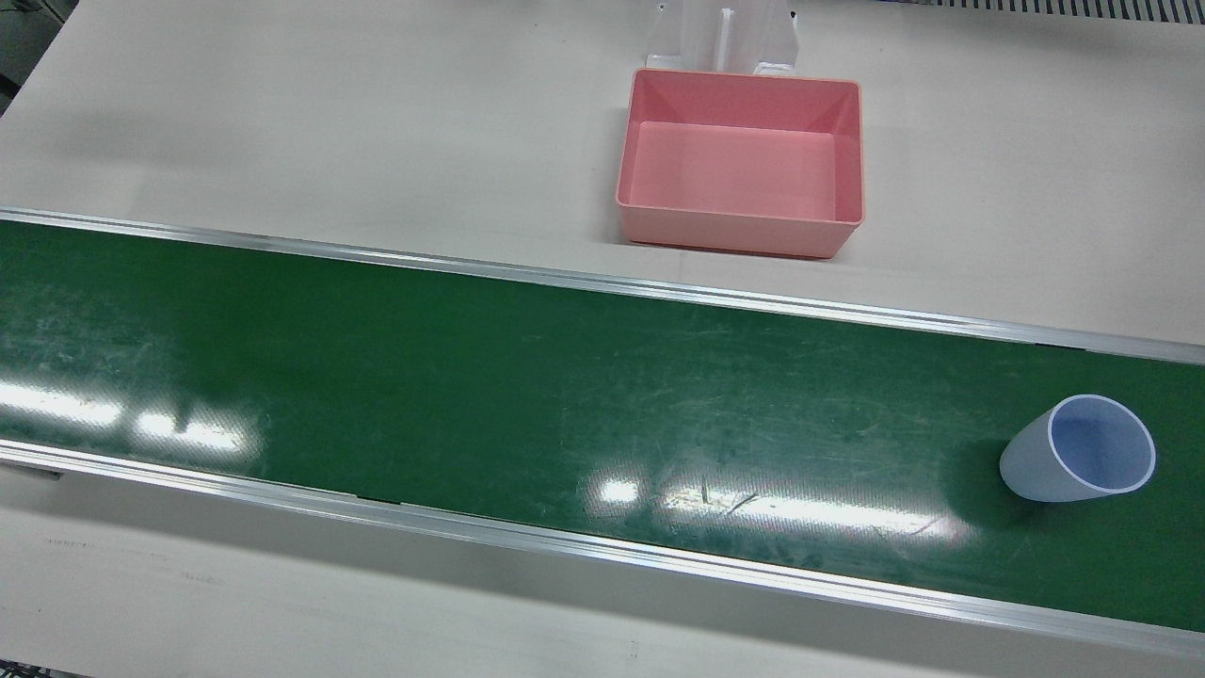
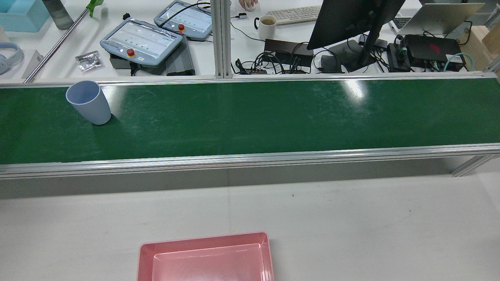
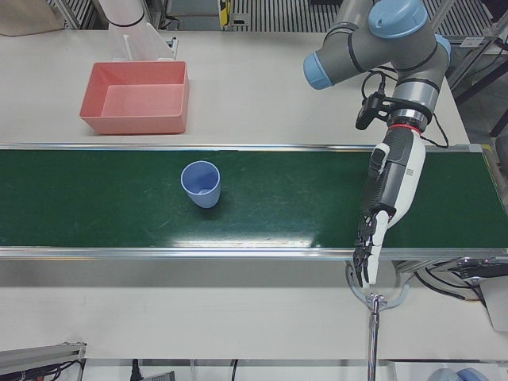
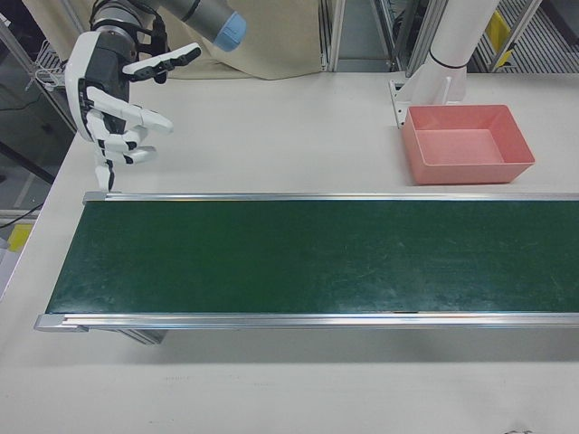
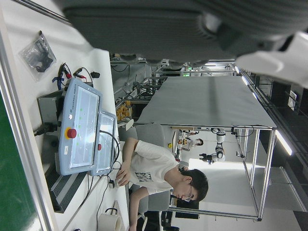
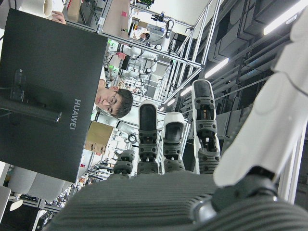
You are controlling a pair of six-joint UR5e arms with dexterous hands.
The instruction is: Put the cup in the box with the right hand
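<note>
A pale blue cup [image 1: 1078, 450] stands upright on the green belt, near the robot's left end; it also shows in the rear view [image 2: 89, 102] and the left-front view [image 3: 201, 184]. The pink box [image 1: 734, 231] sits empty on the white table on the robot's side of the belt [image 2: 203, 239] [image 3: 135, 125] [image 4: 466, 172]. My right hand [image 4: 109, 90] is open with fingers spread, raised above the table off the belt's far right end, far from the cup. Its fingers [image 6: 168, 144] show in the right hand view. My left hand [image 3: 387, 186] is open, fingers pointing nearly level over the belt's outer edge.
The green conveyor belt [image 1: 471, 377] with metal rails crosses the table. A white arm pedestal [image 1: 720, 33] stands just behind the box. Beyond the belt are teach pendants [image 2: 142, 39], a monitor [image 2: 351, 15] and a mug [image 2: 267, 25].
</note>
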